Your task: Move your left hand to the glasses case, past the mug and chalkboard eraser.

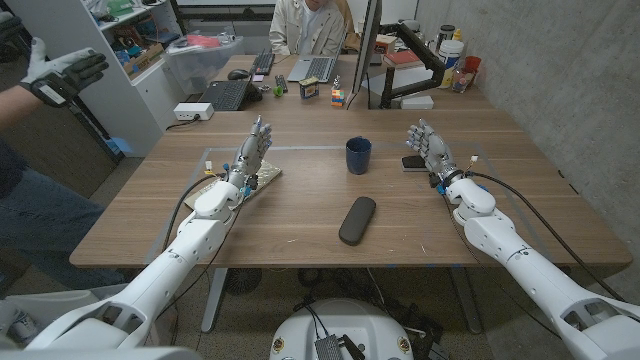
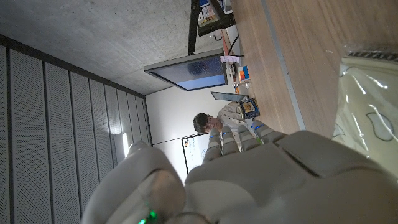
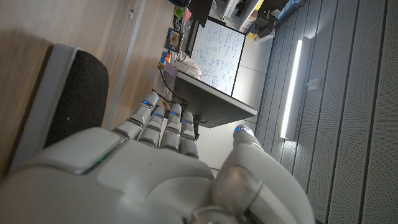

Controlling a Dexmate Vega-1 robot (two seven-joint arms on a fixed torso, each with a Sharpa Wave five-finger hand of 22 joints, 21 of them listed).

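Two hands: we see both of ours raised over the wooden table (image 1: pixel 300 235), one at each side, each empty.
Left hand: our left hand (image 1: pixel 250 152) stands at about 9 o'clock from the table's middle, fingers up and a little spread, gripping nothing. It hovers over a clear plastic bag (image 1: pixel 225 172) lying on the table.
Left wrist view: the palm of our left hand (image 2: pixel 249 180) shows in the foreground, and we see the bag's glossy plastic (image 2: pixel 367 106) beside it on the wood.
Right hand: our right hand (image 1: pixel 432 148) stands at about 3 o'clock, fingers up and slightly apart, holding nothing.
Chalkboard eraser: the eraser (image 1: pixel 415 161) lies on the table just beside our right hand, dark with a pale rim. In the right wrist view its black pad (image 3: pixel 78 99) sits right next to the fingers (image 3: pixel 161 127).
Mug: a dark blue mug (image 1: pixel 358 155) stands upright at about 12 o'clock from the middle, between the two hands, and apart from both.
Glasses case: the black oval glasses case (image 1: pixel 357 220) lies near the centre, toward 6 o'clock from the mug. It is well apart from our left hand, at roughly 4 o'clock from it.
Person: someone sits at a laptop (image 1: pixel 312 68) at the far desk (image 1: pixel 300 45).
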